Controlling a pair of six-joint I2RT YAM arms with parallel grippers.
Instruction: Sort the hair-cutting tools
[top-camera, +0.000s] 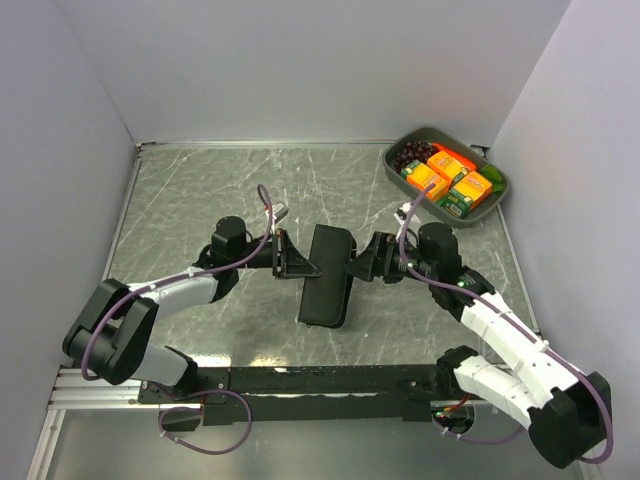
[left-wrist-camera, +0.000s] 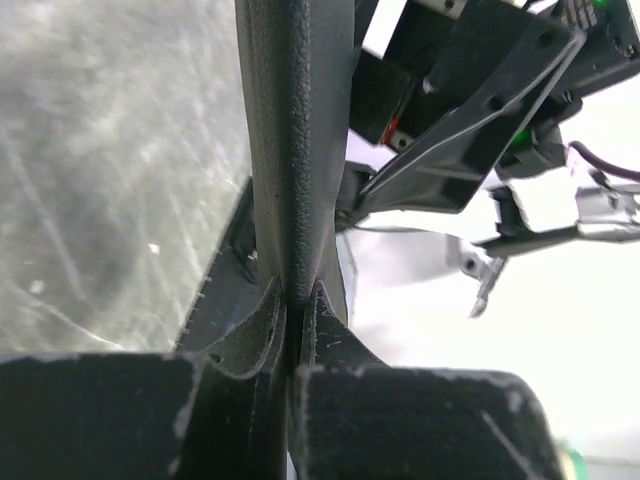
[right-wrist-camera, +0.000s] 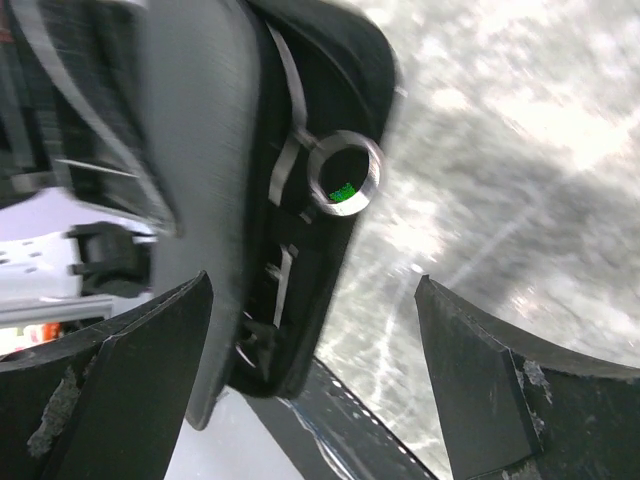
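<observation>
Inside case (top-camera: 325, 275), scissors (right-wrist-camera: 313, 187) ahead of wide right jaws; left jaws pinch case edge.

Your table (top-camera: 200, 200): dark grey marbled top, metal-edged | walls (top-camera: 300, 60): plain pale grey, boxing you in left, back, right | light: even, faint glare

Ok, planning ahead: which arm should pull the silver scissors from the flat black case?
Right, likely: the open right end effector faces the silver scissors; the left end effector pinches the black case.
</observation>
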